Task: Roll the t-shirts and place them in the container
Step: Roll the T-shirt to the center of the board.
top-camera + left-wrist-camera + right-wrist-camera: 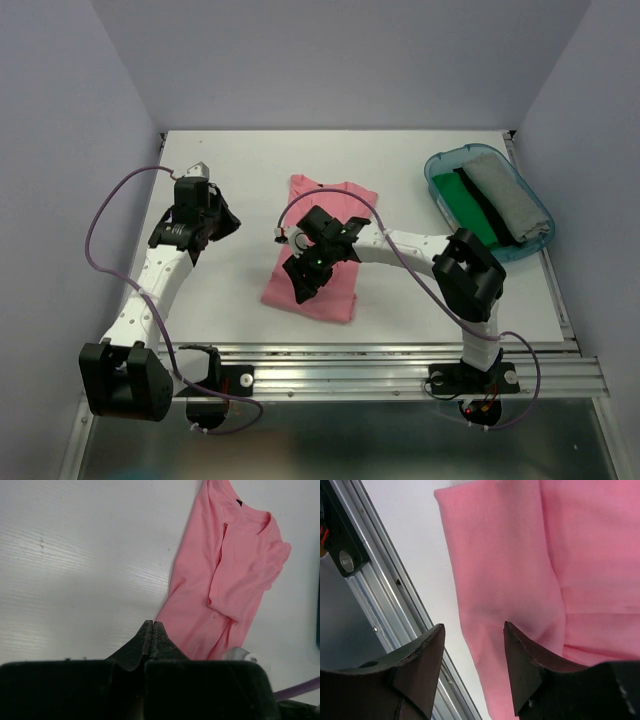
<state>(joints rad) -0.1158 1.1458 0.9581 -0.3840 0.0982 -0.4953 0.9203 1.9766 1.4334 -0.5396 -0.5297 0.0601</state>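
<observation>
Pink t-shirt (pixel 330 195) lies folded narrow on the tabletop (pixel 250 165) but isn't rolled yet, right hand (pixel 472 630) spread open over its near hem holding nothing, left hand (pixel 152 625) clenched empty alongside.

White table (pixel 400 170) — lavender walls (pixel 340 60)

Bright, even overhead light; faint shadows; right fingers (pixel 422 667) dark.

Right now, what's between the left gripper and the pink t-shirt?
Just bare white table. The top view shows nothing sitting between the left gripper and the pink t-shirt.
</observation>
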